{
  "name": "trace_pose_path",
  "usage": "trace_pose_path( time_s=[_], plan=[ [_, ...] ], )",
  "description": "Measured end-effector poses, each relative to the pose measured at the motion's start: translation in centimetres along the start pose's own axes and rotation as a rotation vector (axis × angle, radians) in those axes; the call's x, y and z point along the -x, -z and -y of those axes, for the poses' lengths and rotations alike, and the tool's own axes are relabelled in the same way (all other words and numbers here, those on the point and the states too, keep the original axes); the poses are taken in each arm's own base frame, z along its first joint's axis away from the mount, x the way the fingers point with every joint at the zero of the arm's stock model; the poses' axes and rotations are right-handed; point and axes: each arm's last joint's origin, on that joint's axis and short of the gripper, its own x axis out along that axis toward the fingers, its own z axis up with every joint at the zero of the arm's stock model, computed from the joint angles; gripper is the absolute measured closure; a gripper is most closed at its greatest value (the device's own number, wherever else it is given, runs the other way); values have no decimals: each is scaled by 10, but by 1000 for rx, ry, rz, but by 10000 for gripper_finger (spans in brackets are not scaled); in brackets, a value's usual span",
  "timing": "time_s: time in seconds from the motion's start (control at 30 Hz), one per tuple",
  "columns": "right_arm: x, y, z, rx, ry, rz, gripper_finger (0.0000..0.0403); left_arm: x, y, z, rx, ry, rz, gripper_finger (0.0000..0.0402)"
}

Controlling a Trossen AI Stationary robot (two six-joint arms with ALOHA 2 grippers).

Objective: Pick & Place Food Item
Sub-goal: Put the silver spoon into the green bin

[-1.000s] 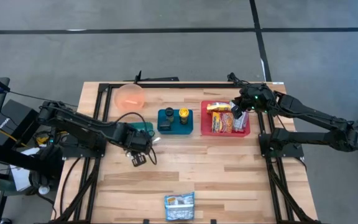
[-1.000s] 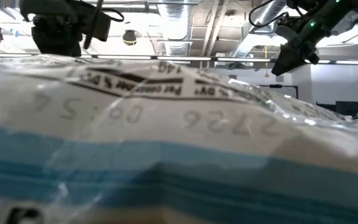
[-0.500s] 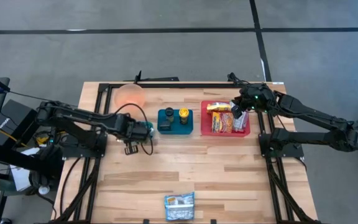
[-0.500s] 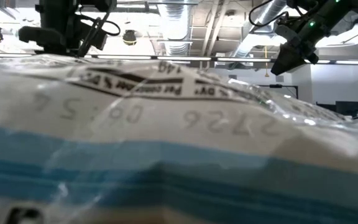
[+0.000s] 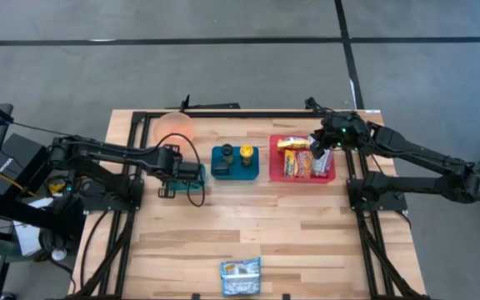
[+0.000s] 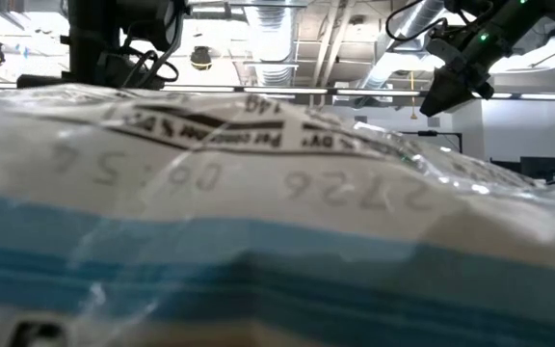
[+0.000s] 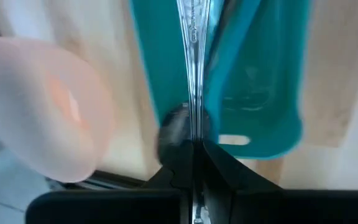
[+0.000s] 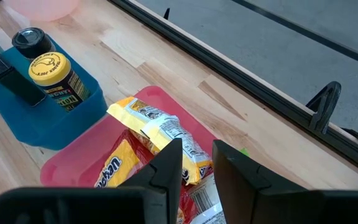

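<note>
While ceiling ducts (image 6: pixel 287 39) span the room, left fingers (image 7: pixel 194 155) clench a utensil (image 7: pixel 192 37); right fingers (image 8: pixel 166 165) gape above the wooden table (image 5: pixel 248 225).

Even overhead light, blurred left-wrist close-up

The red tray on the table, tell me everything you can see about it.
The red tray is a shallow rectangular bin, plastic by its look, lying flat on the wooden table beside the blue bin. It holds several yellow and red snack packets piled loosely. The right gripper hovers over it, jaws partly apart, holding nothing visible.
</note>
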Motion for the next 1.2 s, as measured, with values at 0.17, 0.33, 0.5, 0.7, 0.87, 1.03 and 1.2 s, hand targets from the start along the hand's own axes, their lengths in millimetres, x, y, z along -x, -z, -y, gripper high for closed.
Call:
trace_pose_path(
  time_s=[0.17, 0.33, 0.5, 0.7, 0.87, 1.03, 1.2],
  plan=[
    [0, 0, 0, 3, 0, 0, 320, -1, 0, -3, -59, -21, -2, 393],
    [0, 0, 0, 3, 0, 0, 320, -2, -1, -6, -54, -43, -1, 393],
    [0, 0, 0, 2, -1, 4, 320, -1, -5, -6, -85, -59, 43, 393],
    [0, 0, 0, 2, -1, 4, 320, -1, -6, -6, -83, -55, 54, 393],
    [0, -1, 0, 1, -2, 6, 320, -11, -5, -1, -82, -40, 52, 393],
    [0, -1, 0, 1, -2, 7, 320, -19, 0, 3, -102, -28, 9, 394],
    [0, -1, 0, 0, -2, 7, 320, -22, -4, 4, -101, -20, 16, 393]
  ],
)
